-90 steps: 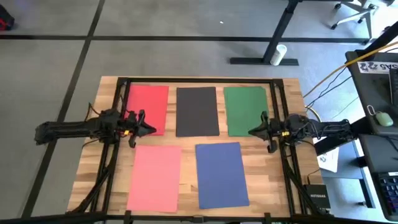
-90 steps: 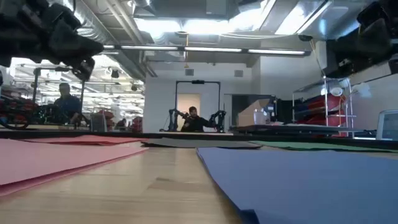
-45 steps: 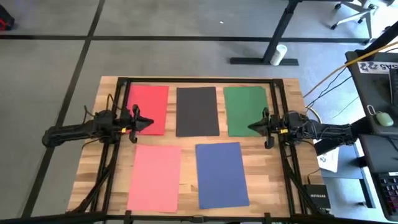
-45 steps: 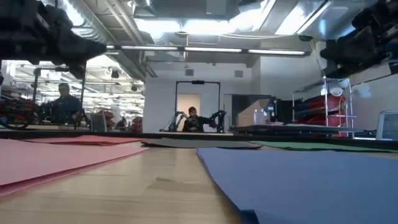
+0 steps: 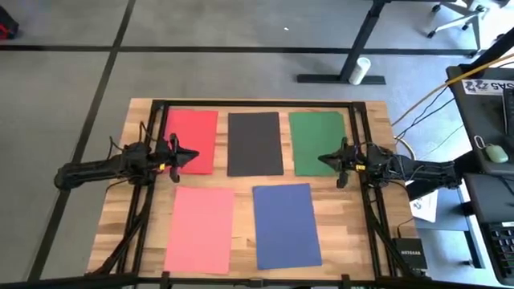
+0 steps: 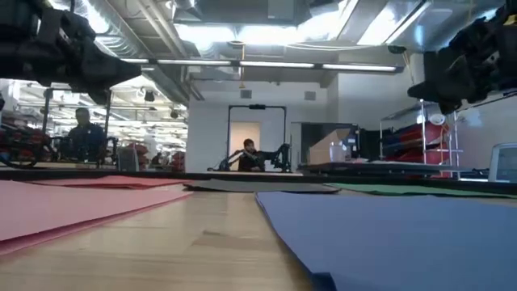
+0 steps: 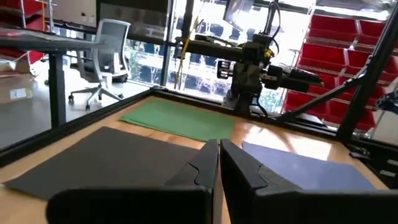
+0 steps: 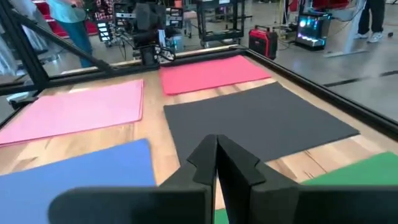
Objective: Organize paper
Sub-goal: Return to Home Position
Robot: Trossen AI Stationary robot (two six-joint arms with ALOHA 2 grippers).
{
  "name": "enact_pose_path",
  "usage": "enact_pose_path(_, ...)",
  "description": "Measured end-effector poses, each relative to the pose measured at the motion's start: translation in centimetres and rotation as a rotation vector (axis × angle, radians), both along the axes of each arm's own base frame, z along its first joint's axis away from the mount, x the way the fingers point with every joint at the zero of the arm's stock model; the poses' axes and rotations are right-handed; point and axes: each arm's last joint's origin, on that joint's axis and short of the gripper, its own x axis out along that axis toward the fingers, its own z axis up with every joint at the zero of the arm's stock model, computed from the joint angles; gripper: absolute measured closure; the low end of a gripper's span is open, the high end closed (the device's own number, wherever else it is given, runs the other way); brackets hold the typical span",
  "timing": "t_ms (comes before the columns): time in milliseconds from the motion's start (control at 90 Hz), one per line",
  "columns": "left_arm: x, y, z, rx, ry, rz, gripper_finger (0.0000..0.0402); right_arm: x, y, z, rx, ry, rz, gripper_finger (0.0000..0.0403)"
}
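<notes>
— Where is the paper found?

— Five sheets are laid flat on the wooden worktop point(image 5: 353, 233). In the back row a red sheet point(image 5: 191, 141), a black sheet point(image 5: 254, 144) and a green sheet point(image 5: 316, 143) are set side by side, with narrow gaps left between them. In the front row a pink sheet point(image 5: 200, 229) is placed in front of the red one. A blue sheet point(image 5: 285, 225) is placed beside it, apart from it, in front of the black and green ones.

— How are the left fingers held?

— The left fingers point(image 5: 193, 156) are pressed together and nothing is pinched. They are held above the front half of the red sheet and are pointed toward the black sheet.

— And the right fingers?

— The right fingers point(image 5: 321, 159) are also closed on nothing. They are held above the front half of the green sheet and are pointed back toward the black sheet. From table height both arms are seen raised clear of the worktop, and no sheet is touched.

— Is any sheet lifted or folded?

— None is seen so; all five are laid flat.
</notes>
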Motion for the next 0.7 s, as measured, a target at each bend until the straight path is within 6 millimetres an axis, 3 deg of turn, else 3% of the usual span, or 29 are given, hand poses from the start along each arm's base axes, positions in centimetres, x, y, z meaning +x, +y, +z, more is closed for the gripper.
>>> enact_pose_path(700,0.04,0.01,-0.05,-0.020,0.002,0.000,0.0402,0.00,0.03,-0.02,0.030,-0.003,0.004,0.0402)
